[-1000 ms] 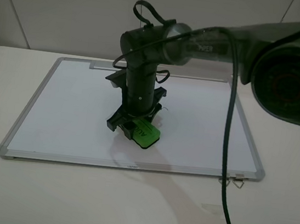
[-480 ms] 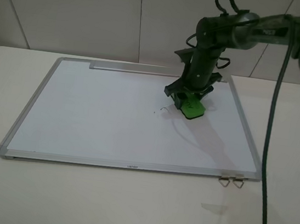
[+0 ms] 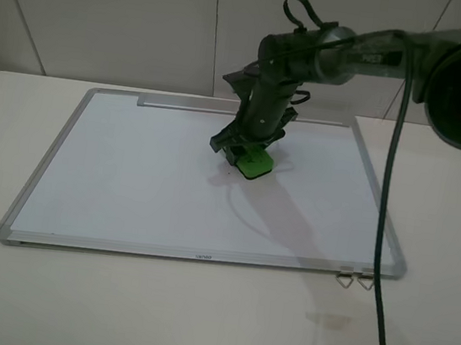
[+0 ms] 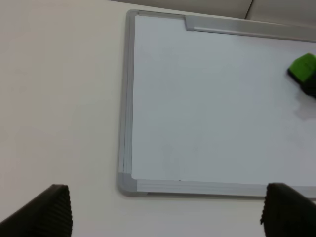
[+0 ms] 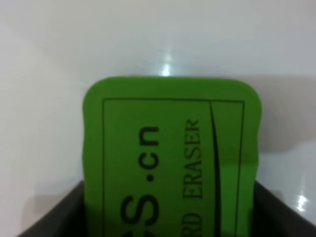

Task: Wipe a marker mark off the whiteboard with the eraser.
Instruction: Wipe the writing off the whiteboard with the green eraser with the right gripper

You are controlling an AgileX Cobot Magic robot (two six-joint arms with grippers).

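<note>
The whiteboard (image 3: 128, 176) lies flat on the pale table, and the left wrist view shows its near corner (image 4: 207, 108) too. My right gripper (image 3: 246, 151) reaches over the board's back middle, shut on the green eraser (image 3: 256, 166), which presses on the white surface. In the right wrist view the eraser (image 5: 170, 158) fills the space between the dark fingers (image 5: 54, 217), its lettering facing up. The eraser also shows as a green block (image 4: 302, 69) in the left wrist view. My left gripper (image 4: 170, 217) hangs open above the table off the board's left side. The marker mark shows in no view.
A metal tray strip (image 3: 188, 106) runs along the board's far edge. Two metal clips (image 3: 357, 279) lie at its front right corner. The right arm's black cable (image 3: 383, 244) hangs across the board's right side. A white wall stands behind the table.
The right arm carried the eraser from the board's front middle to the back right, then left over the spot where the small mark showed. That mark no longer shows.
</note>
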